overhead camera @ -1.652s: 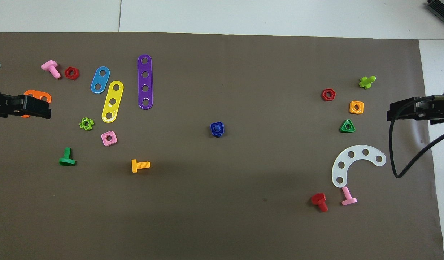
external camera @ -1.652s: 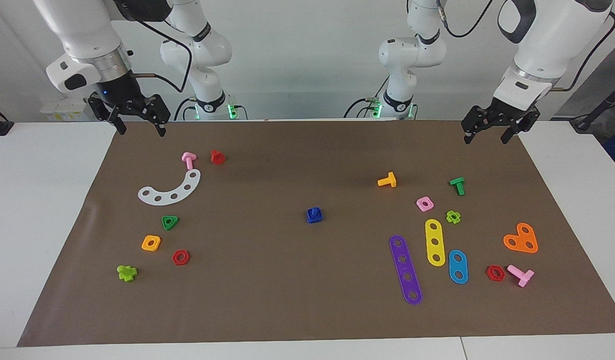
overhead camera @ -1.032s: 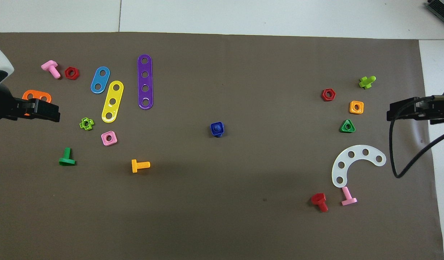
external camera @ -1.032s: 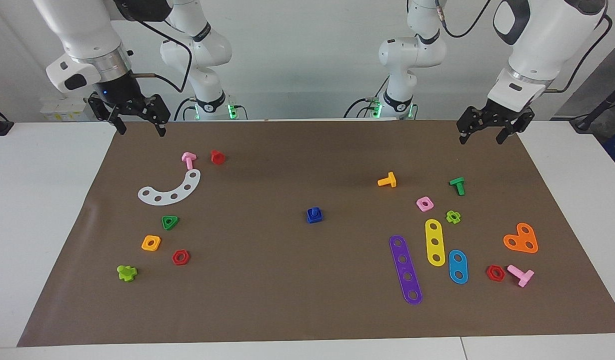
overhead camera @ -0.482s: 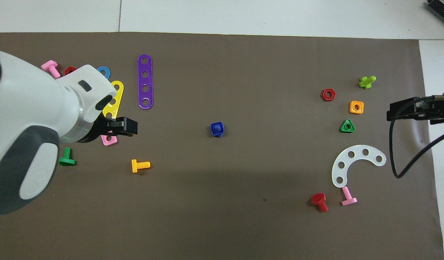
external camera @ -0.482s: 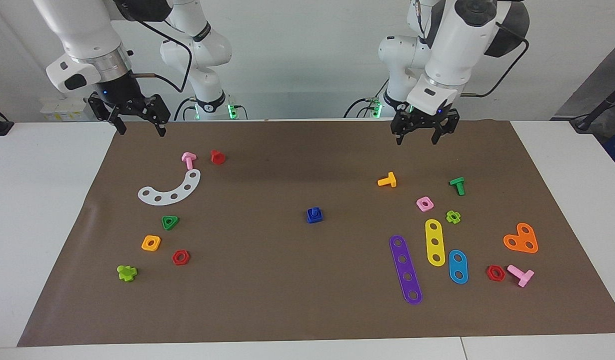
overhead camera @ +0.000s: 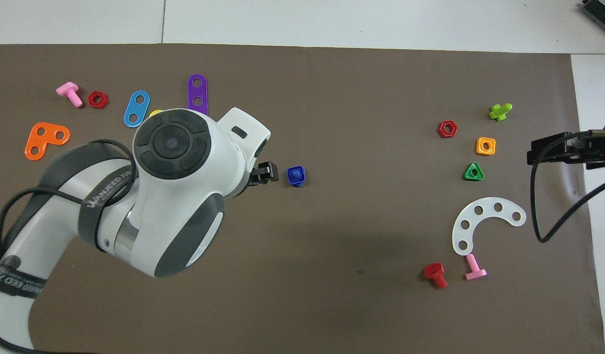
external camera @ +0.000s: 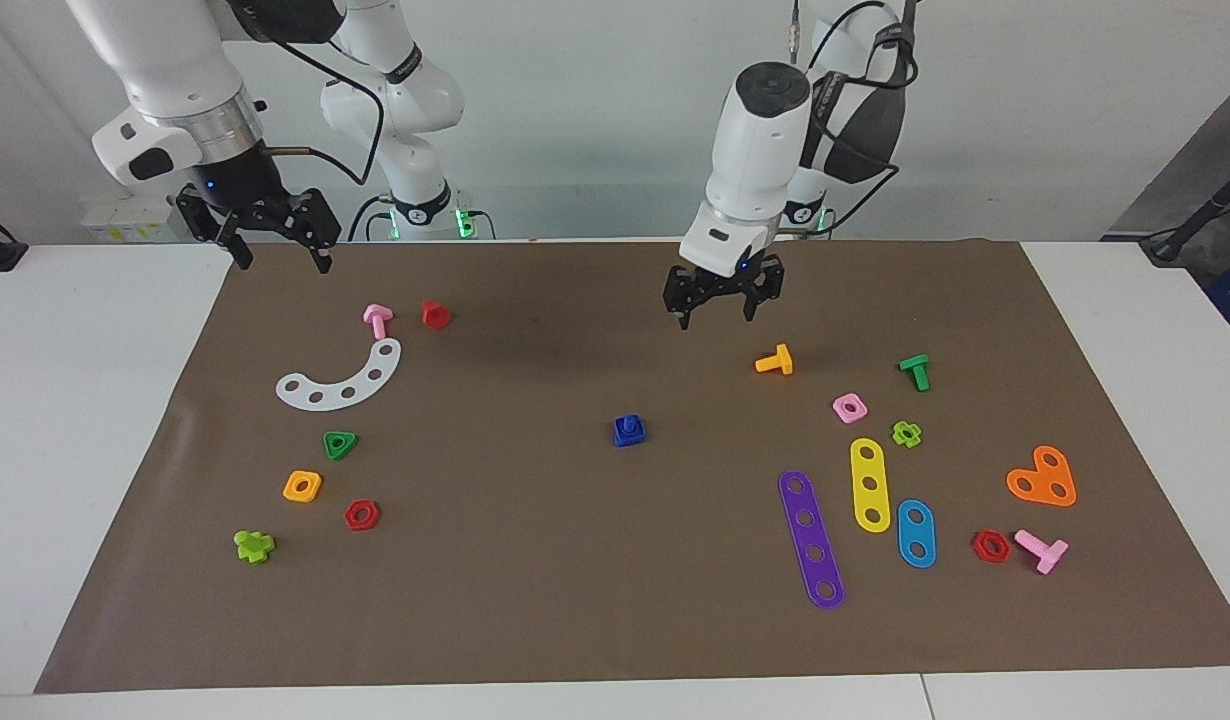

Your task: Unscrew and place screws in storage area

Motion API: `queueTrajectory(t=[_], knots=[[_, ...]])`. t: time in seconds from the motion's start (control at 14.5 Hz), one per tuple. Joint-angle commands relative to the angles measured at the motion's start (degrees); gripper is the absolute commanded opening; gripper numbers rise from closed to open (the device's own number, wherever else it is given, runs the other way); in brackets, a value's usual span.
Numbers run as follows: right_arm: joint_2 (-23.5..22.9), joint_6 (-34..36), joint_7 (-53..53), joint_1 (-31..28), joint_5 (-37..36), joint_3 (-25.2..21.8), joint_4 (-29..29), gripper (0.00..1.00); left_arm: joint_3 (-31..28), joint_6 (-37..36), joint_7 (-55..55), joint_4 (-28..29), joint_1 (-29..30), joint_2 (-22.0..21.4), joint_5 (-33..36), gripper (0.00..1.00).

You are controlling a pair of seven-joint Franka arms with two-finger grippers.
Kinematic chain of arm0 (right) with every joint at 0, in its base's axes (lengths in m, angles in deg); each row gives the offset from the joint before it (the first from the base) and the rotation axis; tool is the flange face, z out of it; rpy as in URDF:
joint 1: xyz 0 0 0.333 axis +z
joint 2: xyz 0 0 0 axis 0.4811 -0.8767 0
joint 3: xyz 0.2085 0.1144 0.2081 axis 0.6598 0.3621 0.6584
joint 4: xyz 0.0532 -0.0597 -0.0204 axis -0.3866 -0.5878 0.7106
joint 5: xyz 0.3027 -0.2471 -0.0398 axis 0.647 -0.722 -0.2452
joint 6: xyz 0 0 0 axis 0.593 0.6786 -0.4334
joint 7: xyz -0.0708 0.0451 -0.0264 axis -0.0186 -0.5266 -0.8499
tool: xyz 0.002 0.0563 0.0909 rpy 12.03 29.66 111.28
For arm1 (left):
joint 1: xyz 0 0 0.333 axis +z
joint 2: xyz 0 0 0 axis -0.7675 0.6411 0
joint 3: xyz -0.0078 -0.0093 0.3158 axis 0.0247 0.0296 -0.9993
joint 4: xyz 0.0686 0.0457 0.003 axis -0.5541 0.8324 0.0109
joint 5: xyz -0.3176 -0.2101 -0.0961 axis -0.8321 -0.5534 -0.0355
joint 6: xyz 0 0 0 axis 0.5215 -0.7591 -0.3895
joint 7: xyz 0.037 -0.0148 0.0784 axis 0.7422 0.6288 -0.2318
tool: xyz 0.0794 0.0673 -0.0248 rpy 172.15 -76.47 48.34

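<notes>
Left pincer [external camera: 717,311] hangs open and empty above the brown mat [external camera: 595,560], between the orange bolt [external camera: 775,360] and the dark-blue screw [external camera: 628,430], touching neither. That screw stands in its blue square nut mid-mat, well apart from the storage area's white curved strip [external camera: 343,381]. Right pincer [external camera: 275,250] waits open over the middle of the mat's edge on the right arm's side.

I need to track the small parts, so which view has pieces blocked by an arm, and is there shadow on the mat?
Overhead view: the left arm's white body hides the yellow strip and half the purple four-hole strip. Facing view: all parts show; a soft dark shadow falls on the brown mat near the robots.
</notes>
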Motion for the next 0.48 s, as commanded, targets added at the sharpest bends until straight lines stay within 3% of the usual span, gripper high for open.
queueTrajectory(t=[0.0, 0.21, 0.41], knots=[[0.9, 0.3, 1.3, -0.4, 1.2, 0.1, -0.8, 1.0, -1.1, 3.1, -2.0, -1.5, -1.1, 3.3, 0.3, 1.0], [0.9, 0.2, 1.3, -0.4, 1.2, 0.1, -0.8, 1.0, -1.1, 4.5, -5.9, -4.4, -3.2, 9.0, 2.0, 0.99], [0.9, 0.2, 1.3, -0.4, 1.2, 0.1, -0.8, 1.0, -1.1, 7.0, -6.6, -4.8, -4.1, 11.8, 3.1, 1.0]])
